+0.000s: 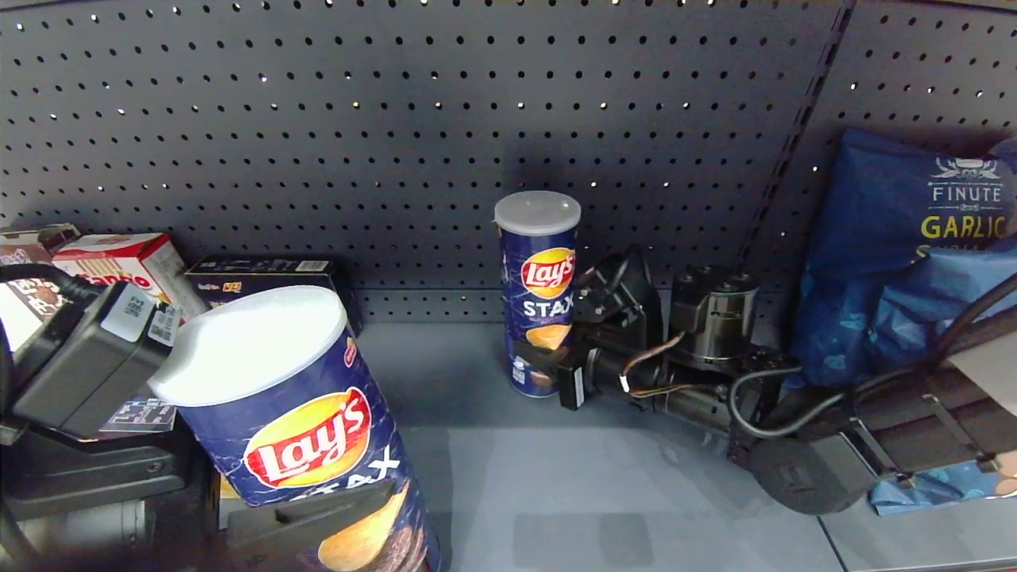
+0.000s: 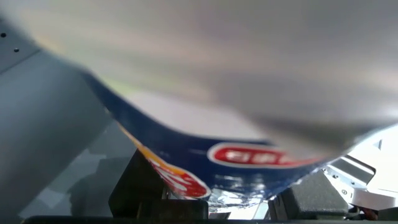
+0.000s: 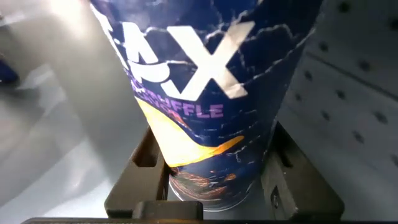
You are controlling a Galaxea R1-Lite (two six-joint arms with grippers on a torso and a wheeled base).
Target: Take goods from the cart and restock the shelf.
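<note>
Nearest of all, a blue chip can with a white lid is held tight in the left hand. It is tilted, with the lid leaned toward the robot's left, and a dark finger is pressed across its lower front. In the left wrist view the can's wall is seen wedged between two dark fingers. Beyond it the grey shelf floor is laid out. Further back, a second chip can of the same kind is stood upright on that floor, close to the back panel and well apart from the first can. It is gripped low on its body by the right hand, which comes in from the robot's right. In the right wrist view black fingers are closed against both sides of the can near its base. At the rear left a red and white box is set, with a dark box just beside it. At the rear right, blue snack bags are leaned against the back. Farthest of all, the dark pegboard panel is seen behind everything.
</note>
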